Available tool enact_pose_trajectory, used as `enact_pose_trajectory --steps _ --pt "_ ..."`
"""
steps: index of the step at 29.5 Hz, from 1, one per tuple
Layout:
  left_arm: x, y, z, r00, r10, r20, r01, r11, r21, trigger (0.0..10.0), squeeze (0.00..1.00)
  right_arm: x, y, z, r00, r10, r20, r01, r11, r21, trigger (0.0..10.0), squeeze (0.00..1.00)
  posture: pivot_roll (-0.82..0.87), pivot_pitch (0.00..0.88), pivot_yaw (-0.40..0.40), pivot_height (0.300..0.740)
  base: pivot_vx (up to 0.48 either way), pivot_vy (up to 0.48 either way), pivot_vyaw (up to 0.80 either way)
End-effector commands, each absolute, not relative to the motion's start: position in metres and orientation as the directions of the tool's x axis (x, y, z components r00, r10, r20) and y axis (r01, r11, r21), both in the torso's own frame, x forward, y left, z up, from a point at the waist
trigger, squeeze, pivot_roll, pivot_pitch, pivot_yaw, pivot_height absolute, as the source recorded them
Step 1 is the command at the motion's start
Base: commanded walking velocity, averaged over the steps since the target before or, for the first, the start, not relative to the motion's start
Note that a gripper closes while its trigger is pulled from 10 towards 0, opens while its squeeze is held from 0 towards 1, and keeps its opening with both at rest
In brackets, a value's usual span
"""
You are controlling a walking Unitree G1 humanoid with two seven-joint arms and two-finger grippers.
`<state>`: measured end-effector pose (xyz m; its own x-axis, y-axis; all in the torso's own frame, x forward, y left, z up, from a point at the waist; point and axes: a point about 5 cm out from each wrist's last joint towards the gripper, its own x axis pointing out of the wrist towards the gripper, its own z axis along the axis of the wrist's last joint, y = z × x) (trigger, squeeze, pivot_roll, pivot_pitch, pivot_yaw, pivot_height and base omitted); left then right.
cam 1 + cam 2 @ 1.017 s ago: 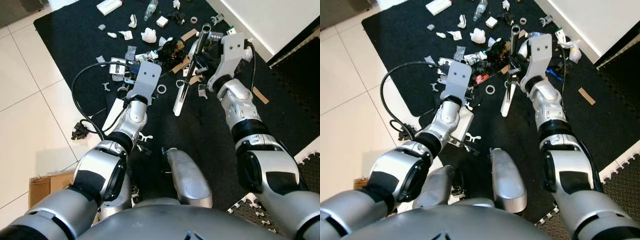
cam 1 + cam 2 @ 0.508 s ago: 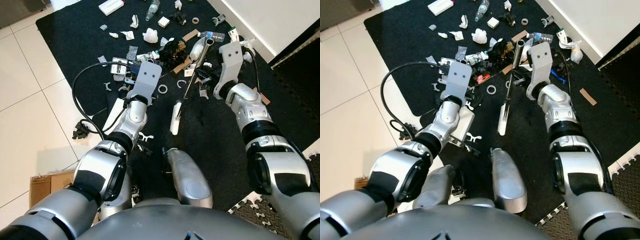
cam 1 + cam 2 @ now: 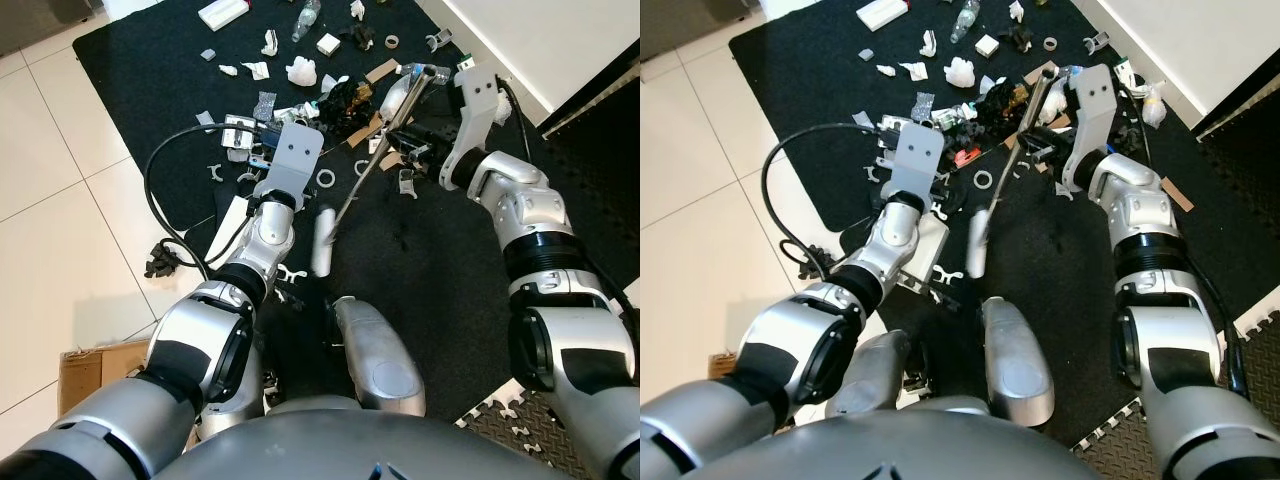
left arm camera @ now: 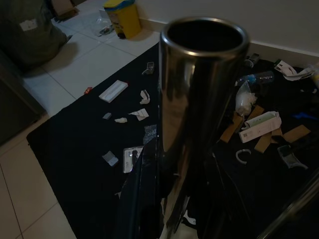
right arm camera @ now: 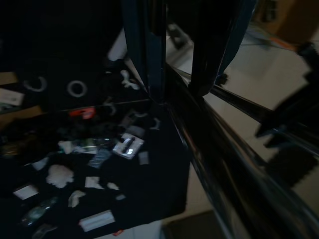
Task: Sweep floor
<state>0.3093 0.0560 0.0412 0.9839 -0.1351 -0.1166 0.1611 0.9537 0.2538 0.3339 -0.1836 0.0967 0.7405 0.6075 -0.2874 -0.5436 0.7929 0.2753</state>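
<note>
My right gripper [image 3: 408, 142] is shut on a thin metal broom pole [image 3: 372, 165] that slants over the black mat [image 3: 150, 60]. Its white head [image 3: 322, 240] rests low near my left forearm. In the right wrist view the pole [image 5: 224, 169] runs out from between the dark fingers [image 5: 149, 50]. My left gripper [image 4: 174, 209] is shut on a wide chrome tube [image 4: 194, 99] standing upright. In the eye views that hand sits behind its grey wrist plate [image 3: 292, 158]. Litter [image 3: 300, 72] lies scattered on the mat: paper scraps, a bottle, white rings, cardboard bits.
A black cable [image 3: 158, 165] loops off the mat's left edge onto white tiles [image 3: 50, 200]. A white flat piece [image 3: 232, 215] lies under my left arm. A white wall base [image 3: 520, 40] borders the right. Foam tiles [image 3: 625, 330] and a cardboard box [image 3: 85, 370] lie near my feet.
My right arm has swung out to the right and tilted the pole. The white head has slid down and left across the mat, towards my left arm. The left arm has stayed put.
</note>
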Motion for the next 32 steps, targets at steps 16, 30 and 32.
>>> enact_pose_trajectory --steps 16,30,32 --pt "0.306 0.055 0.036 0.978 -0.152 -0.142 0.187 0.943 0.276 10.0 0.00 0.314 -0.244 0.123 0.811 0.481 -0.334 -0.453 0.876 0.164 10.0 0.00 -0.13 0.121 -0.011 0.740 0.000 0.000 0.00" --pt "0.305 0.054 0.035 0.977 -0.154 -0.144 0.190 0.941 0.279 10.0 0.00 0.279 -0.241 0.084 0.699 0.507 -0.504 -0.477 0.856 0.200 10.0 0.00 -0.14 0.120 -0.018 0.740 0.000 0.000 0.00" --pt "0.305 0.054 0.035 0.977 -0.154 -0.144 0.190 0.941 0.280 10.0 0.00 0.277 -0.240 0.081 0.689 0.511 -0.514 -0.480 0.853 0.205 10.0 0.00 -0.14 0.120 -0.018 0.740 0.000 0.000 0.00"
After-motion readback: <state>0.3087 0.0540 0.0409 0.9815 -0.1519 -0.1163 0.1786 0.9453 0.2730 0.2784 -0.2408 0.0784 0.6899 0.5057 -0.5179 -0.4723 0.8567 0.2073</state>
